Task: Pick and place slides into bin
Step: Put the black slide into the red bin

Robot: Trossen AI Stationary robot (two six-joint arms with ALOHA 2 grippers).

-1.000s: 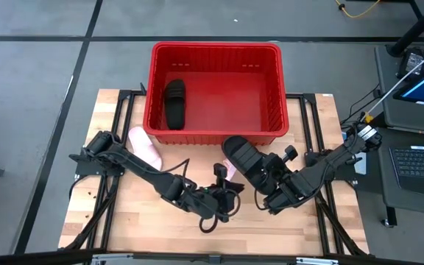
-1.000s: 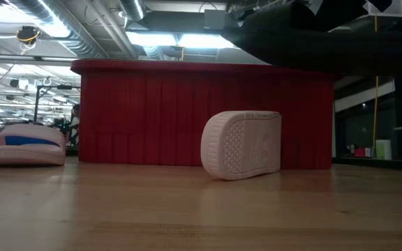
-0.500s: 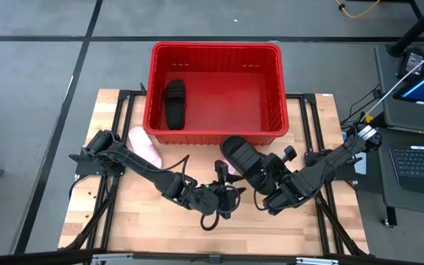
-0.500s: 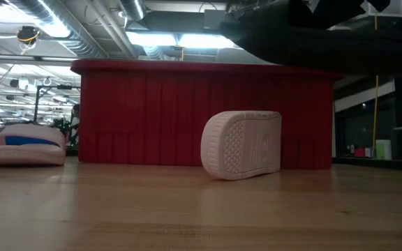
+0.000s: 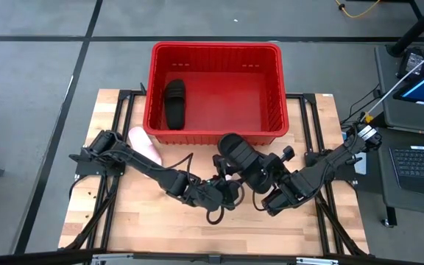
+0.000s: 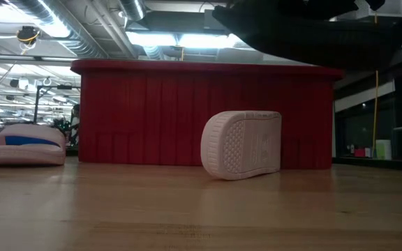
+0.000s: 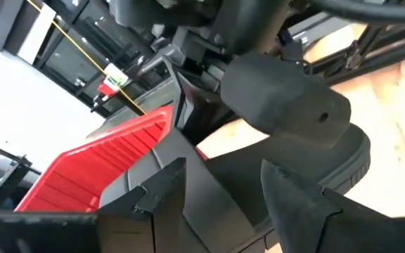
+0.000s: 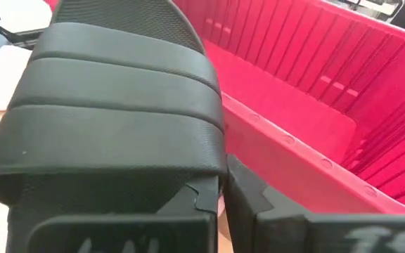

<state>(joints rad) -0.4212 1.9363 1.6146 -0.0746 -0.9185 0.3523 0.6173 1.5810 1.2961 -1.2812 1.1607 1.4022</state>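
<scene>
High view first: the red bin (image 5: 272,88) sits at twelve o'clock on the wooden table (image 5: 124,221), and one black slide (image 5: 174,103) already lies inside it along the nine o'clock wall. That is the only one of the four that is done.

A second black slide (image 5: 241,160) hangs just short of the bin's near wall, toward six o'clock of it, carried by the right gripper (image 5: 265,177). In the right wrist view its fingers are clamped on the side edge of this slide (image 8: 111,112), with the bin's rim (image 8: 308,165) just beyond the toe. In the low view the slide's dark sole (image 6: 306,35) rides above the bin's rim line, well clear of the table, so I judge it needs only a short carry toward twelve o'clock and a release.

Two pink slides remain out. One (image 5: 144,145) lies on the table at about eight o'clock of the bin, near its corner. The other (image 6: 241,145) stands on its edge, sole showing, close to the bin's front wall; from above it is mostly hidden under the arms.

The left gripper (image 5: 223,193) waits high near the table's middle, at about seven o'clock of the carried slide. Its wrist view shows its fingers (image 7: 297,200) apart and holding nothing.
</scene>
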